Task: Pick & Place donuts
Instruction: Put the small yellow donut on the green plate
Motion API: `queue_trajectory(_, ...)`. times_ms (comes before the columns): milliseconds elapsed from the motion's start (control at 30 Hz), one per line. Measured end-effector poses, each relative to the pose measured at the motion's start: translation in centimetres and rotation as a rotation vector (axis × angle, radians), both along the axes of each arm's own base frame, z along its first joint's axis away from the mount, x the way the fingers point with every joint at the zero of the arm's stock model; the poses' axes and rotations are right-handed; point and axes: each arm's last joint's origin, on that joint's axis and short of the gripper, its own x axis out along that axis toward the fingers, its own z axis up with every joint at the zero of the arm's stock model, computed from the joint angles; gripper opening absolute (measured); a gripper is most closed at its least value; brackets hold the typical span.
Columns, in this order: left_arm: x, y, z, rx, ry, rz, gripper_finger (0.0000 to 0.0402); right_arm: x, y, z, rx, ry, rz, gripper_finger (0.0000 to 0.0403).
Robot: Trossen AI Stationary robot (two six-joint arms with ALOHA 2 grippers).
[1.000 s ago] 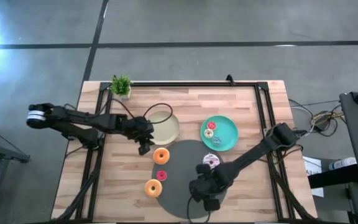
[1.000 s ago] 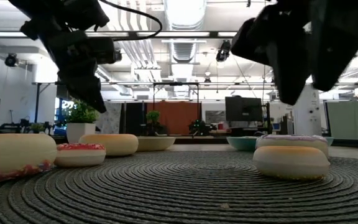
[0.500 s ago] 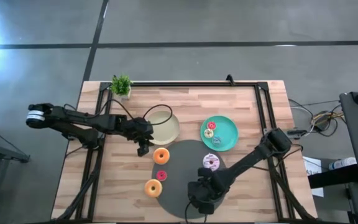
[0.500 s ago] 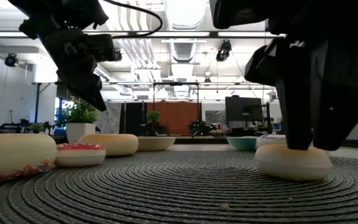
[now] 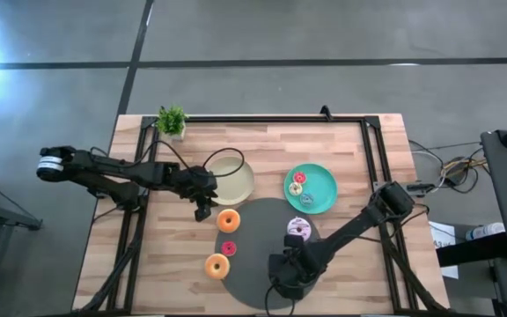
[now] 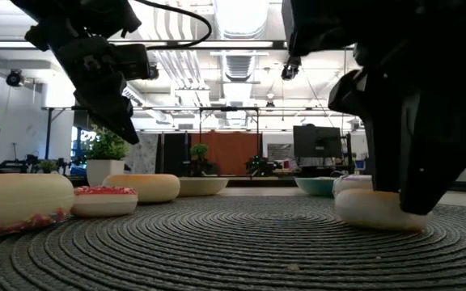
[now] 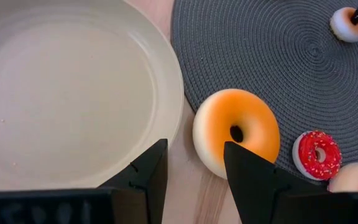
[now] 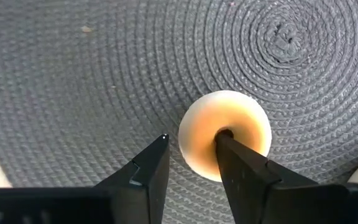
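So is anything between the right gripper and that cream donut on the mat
No, nothing visible. The right gripper is already at the cream donut on the grey mat, open, with one finger in its hole and the other outside its rim.

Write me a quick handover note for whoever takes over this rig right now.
Right gripper: open, low on the grey mat, one finger in the hole of a cream donut, not yet gripped.
Left gripper: open, hovering between the empty cream plate and an orange donut.
Done: three donuts on the teal plate.
Left: orange, small pink, second orange, lilac-white and cream donuts.
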Motion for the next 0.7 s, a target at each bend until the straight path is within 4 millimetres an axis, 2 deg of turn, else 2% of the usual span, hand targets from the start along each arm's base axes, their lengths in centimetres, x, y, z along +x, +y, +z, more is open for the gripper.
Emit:
queue_trajectory(200,0.0,0.0,0.0,0.000,-0.002,0.000,0.0131,0.0,0.1,-0.1,0.002,-0.001,-0.002,0.0116)
queue_trajectory(367,0.0,0.0,0.0,0.000,-0.002,0.000,0.0131,0.4,0.1,0.2,0.027,-0.026,-0.026,0.0059)
queue_trajectory(500,0.0,0.0,0.0,0.000,-0.001,0.000,0.0131,0.6,-0.1,0.2,0.053,-0.030,-0.110,0.0015)
queue_trajectory(600,0.0,0.0,0.0,0.000,-0.001,0.001,0.0131,0.5,-0.3,1.2,0.088,-0.050,-0.198,0.0010)
queue_trajectory(700,0.0,0.0,0.0,0.000,-0.003,0.001,0.0131,0.0,-0.7,3.4,0.107,-0.117,-0.310,0.0009)
